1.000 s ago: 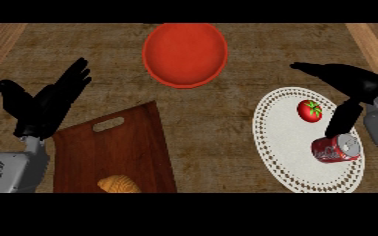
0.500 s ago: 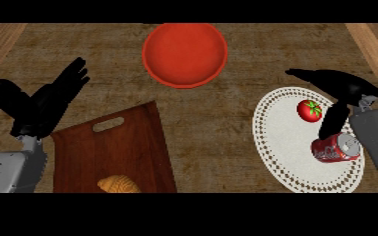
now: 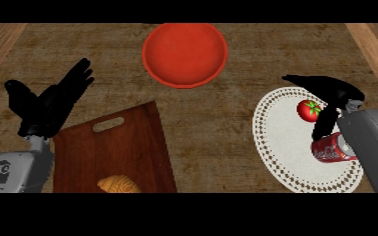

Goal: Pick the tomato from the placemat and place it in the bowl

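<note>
Tomato, one, is sitting between the open right hand's thumb and fingers; one can is partly hidden behind its forearm. Left hand is resting open.

A red tomato and red soda can lie on the white lace placemat at right; a red bowl sits behind, a wooden cutting board at left carrying a bread roll.

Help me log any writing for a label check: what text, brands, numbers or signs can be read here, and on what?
Red can on the white placemat: white script on its side, too blurred to read.
Nothing else legible: tomato, bowl and cutting board carry no text.
</note>
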